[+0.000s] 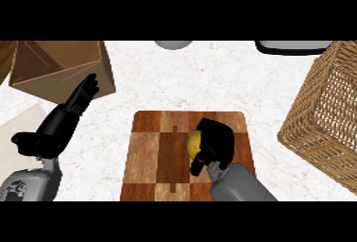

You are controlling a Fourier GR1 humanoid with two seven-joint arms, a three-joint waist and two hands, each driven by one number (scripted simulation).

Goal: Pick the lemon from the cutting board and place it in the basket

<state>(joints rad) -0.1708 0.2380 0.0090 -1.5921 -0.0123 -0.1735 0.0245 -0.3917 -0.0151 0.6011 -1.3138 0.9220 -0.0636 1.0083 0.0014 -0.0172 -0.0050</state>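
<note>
Right now, in the head view, the wooden cutting board (pixel 157 156) lies in the lower middle of the frame on the white speckled tabletop (pixel 209 80). The yellow lemon (pixel 194 143) sits on the board, a bit right of its middle. The right hand (pixel 216 142) comes up from the bottom edge and is on top of the lemon — its black fingers curl round it and hide most of it, so only the left side of the lemon shows.

The woven basket (pixel 324 118) stands at the right side of the frame, apart from the board, with tabletop between them.

The left hand (pixel 66 118) is at the left side of the frame, next to the board but not touching it. Its fingers are straight and point up toward the upper right — it holds nothing.

A brown box (pixel 59 66) sits in the upper left, just past those fingertips. At the top edge there is a small grey round thing (pixel 173 44) and a dark, pale-edged thing (pixel 289 47), both cut off by the frame.
</note>
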